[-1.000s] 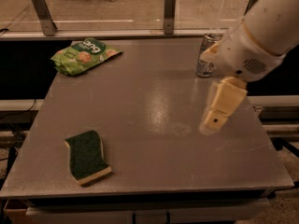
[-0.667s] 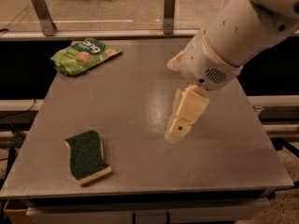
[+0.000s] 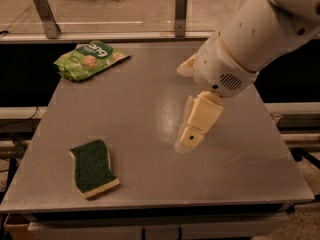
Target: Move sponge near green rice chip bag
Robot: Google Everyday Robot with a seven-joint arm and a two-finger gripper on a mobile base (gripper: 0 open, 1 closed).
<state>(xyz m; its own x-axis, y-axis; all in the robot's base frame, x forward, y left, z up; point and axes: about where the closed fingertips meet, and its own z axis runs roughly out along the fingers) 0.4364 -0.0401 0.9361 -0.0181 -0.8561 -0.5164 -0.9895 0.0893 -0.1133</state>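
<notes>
Gripper (image 3: 189, 140) over mid-bench (image 3: 150, 79); it is open and empty. Sponge (image 3: 94, 168) lies well apart, at near-left corner.

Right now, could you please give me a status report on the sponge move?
Gripper above table middle, apart from sponge. Sponge flat, front-left, not grasped. Green rice chip bag back-left; no obstacle seen between them.

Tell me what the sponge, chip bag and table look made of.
Sponge: coarse matte dark green scouring top over pale yellow foam, visible at its edge. Chip bag: probably thin plastic film, crinkled, faintly shiny. Table: smooth grey, dull glare, perhaps metal. The gripper hangs above the table's middle.
</notes>
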